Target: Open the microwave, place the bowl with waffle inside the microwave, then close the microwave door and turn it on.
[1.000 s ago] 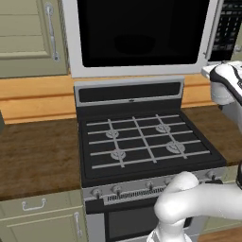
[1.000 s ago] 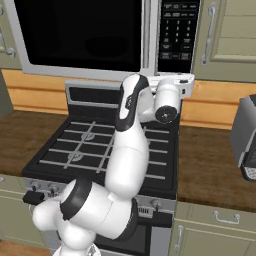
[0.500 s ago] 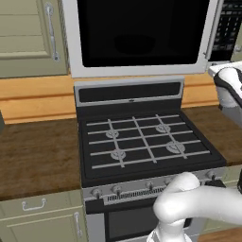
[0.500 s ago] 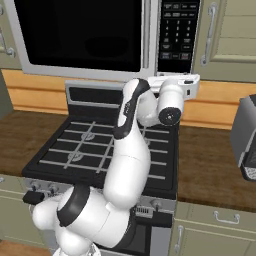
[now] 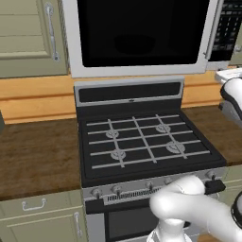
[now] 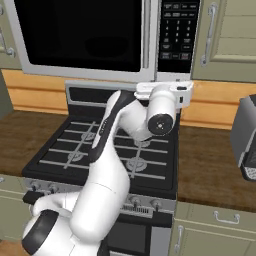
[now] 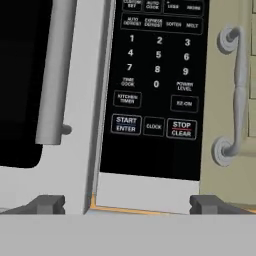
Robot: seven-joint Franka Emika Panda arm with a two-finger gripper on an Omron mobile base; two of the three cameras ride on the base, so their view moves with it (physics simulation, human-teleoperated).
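A: The microwave (image 7: pixel 150 100) sits straight ahead of our jaws, mounted above the stove. Where is its door?

B: The microwave door (image 5: pixel 137 38) looks shut, flush with the frame. In the hand view its grey bar handle (image 7: pixel 55 75) stands up and to the left of our left fingertip (image 7: pixel 47 204). The door's right edge runs down just inside that tip.

A: And the keypad?

B: The dark keypad panel (image 7: pixel 157 85) lies between and above our two tips. Its lower edge meets a pale strip of the microwave's face just above the jaws. START/ENTER (image 7: pixel 126 124) is above the gap, toward the left tip; STOP/CLEAR (image 7: pixel 181 129) is nearer the right one.

A: How do our jaws stand?

B: Spread wide, nothing between them. We see the gripper (image 7: pixel 127 205) clear of the panel, not touching it.

A: Room to move?

B: A beige cabinet door (image 7: pixel 240 100) with a metal handle (image 7: pixel 235 90) borders the microwave beyond our right tip. Below the jaws, the stove (image 5: pixel 142 142) shows bare grates, with brown counter (image 5: pixel 38 156) on either side.

A: The bowl and waffle?

B: We cannot tell; the glass is black.
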